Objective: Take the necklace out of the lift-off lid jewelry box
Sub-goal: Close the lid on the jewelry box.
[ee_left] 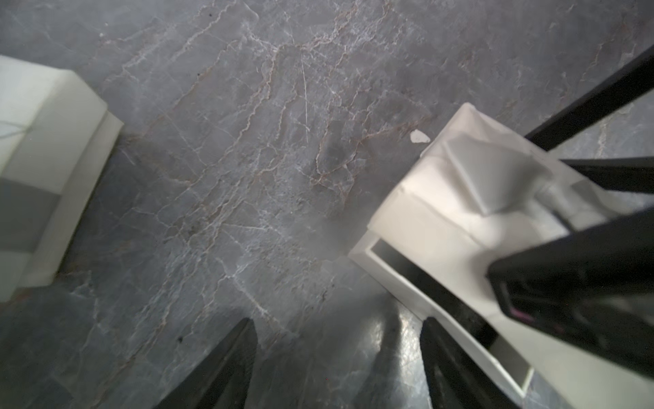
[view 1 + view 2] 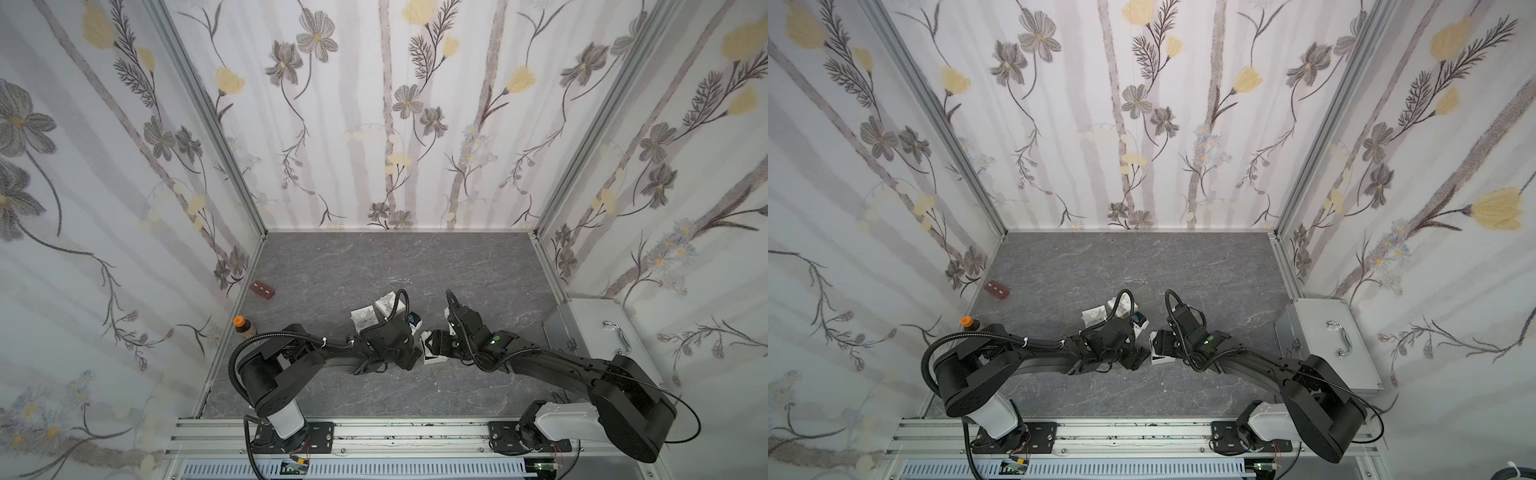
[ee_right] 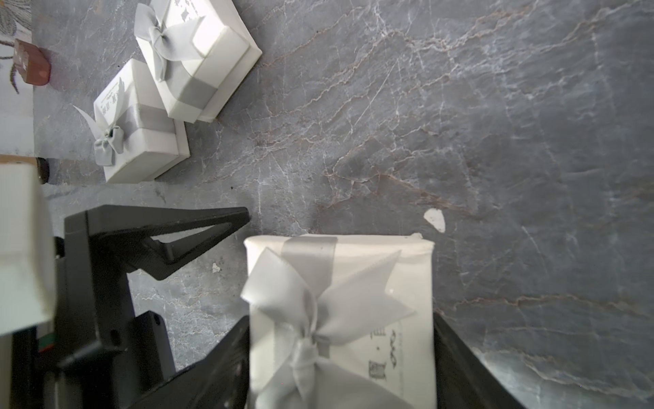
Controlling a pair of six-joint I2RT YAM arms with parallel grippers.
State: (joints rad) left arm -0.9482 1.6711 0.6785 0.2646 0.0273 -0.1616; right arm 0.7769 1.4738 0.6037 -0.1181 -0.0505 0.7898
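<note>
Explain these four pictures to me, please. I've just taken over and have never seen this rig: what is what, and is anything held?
Two black robot arms are bolted at the near edge of a grey marble-look table. Both top views look down on the whole scene from one camera head. The other two pictures come from a camera on each arm's wrist.

On the table lie two closed white boxes with grey bows, a small brown block and an orange-capped bottle. A metal case sits at the robot's right.

The right gripper has its fingers against both sides of a third box's bowed lid. In the left wrist view that lid sits askew over its base, showing a dark gap. The left gripper is open beside it and holds nothing. The necklace cannot be made out.
</note>
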